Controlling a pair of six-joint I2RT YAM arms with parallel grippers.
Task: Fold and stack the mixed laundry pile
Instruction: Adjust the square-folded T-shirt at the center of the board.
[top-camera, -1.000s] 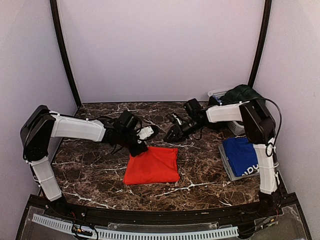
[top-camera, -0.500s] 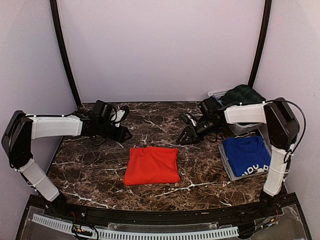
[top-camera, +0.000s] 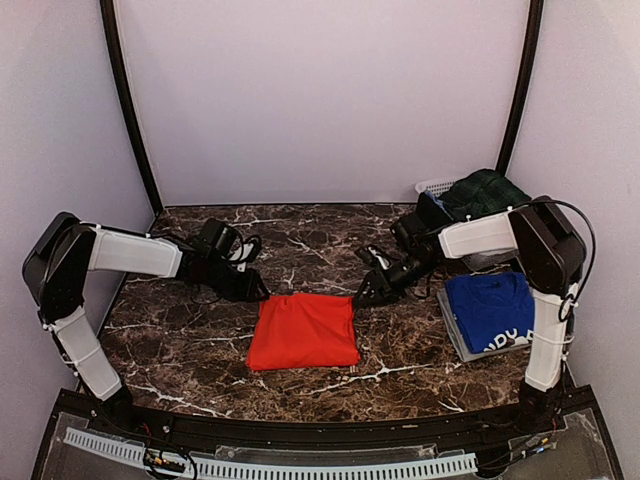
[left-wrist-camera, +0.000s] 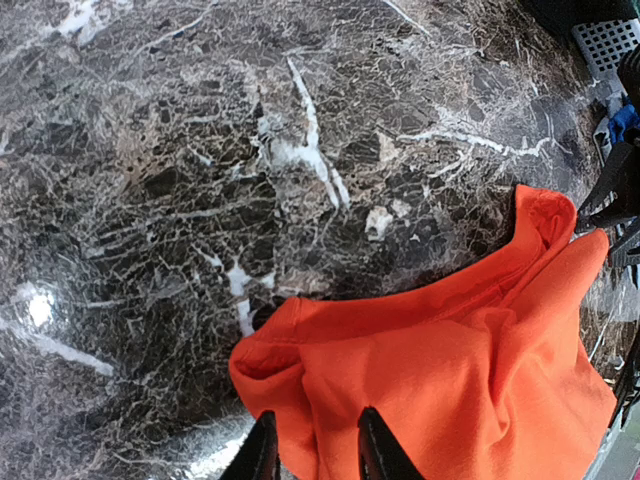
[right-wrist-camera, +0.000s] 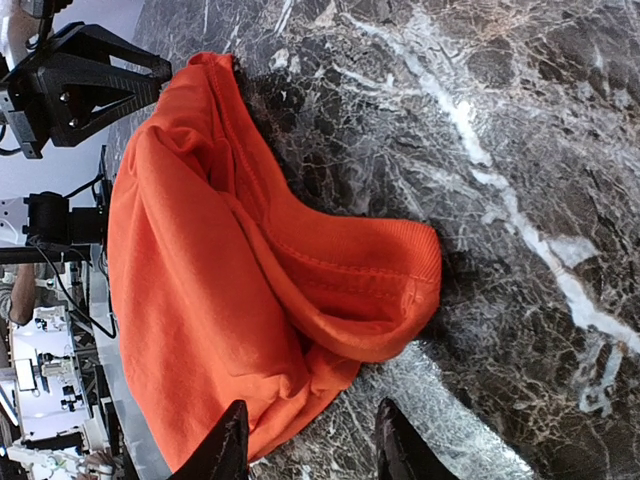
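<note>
Top view: folded red-orange T-shirt (top-camera: 303, 331) lies flat on the table (top-camera: 190, 345), left gripper (top-camera: 255, 290) and right gripper (top-camera: 362, 296) at its far corners; we judge an uneven lift would spill the fold.
Left wrist: jaws narrowly apart over the corner, nothing pinched; closing may catch one layer only.
Right wrist: jaws wider, astride the bulging ribbed edge; dragging could unfold it.

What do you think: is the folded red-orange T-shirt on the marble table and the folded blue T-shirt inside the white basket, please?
Not quite. The blue T-shirt lies on a folded grey garment beside the white basket, not inside it; the top external view shows this. The red-orange T-shirt is indeed folded on the marble table.
</note>
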